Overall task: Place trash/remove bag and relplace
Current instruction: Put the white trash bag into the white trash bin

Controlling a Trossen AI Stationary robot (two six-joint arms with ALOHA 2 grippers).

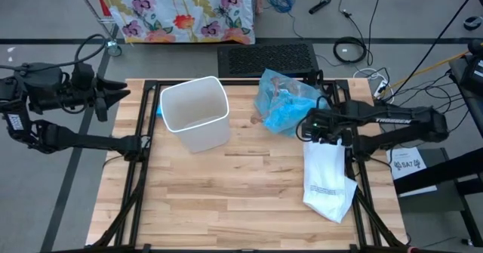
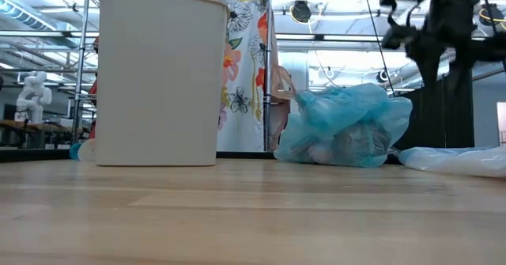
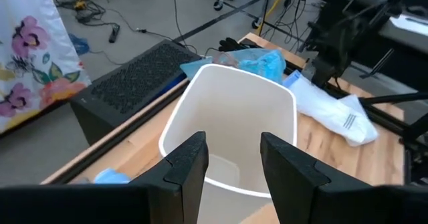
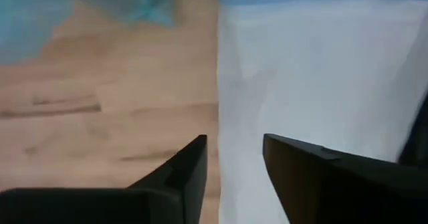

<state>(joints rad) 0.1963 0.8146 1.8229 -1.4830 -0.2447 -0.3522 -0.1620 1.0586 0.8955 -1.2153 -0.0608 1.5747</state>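
Bin (image 1: 196, 113): empty, unlined. Blue bag (image 1: 285, 106) at 1 o'clock. Right gripper (image 1: 323, 131), jaws parted, nothing gripped, above white bag (image 1: 328, 176): hem to be pinched. Left gripper (image 1: 121, 94) parted, idle.

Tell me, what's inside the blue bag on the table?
The light-blue bag lies bunched on the wooden table. Through its thin plastic, brown and white crumpled scraps show. The folds hide anything deeper, so how much is inside cannot be seen.

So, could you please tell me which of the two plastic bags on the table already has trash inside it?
The light-blue bag, bunched and bulging with crumpled scraps, beside the white bin. The white bag lies flat and looks empty.
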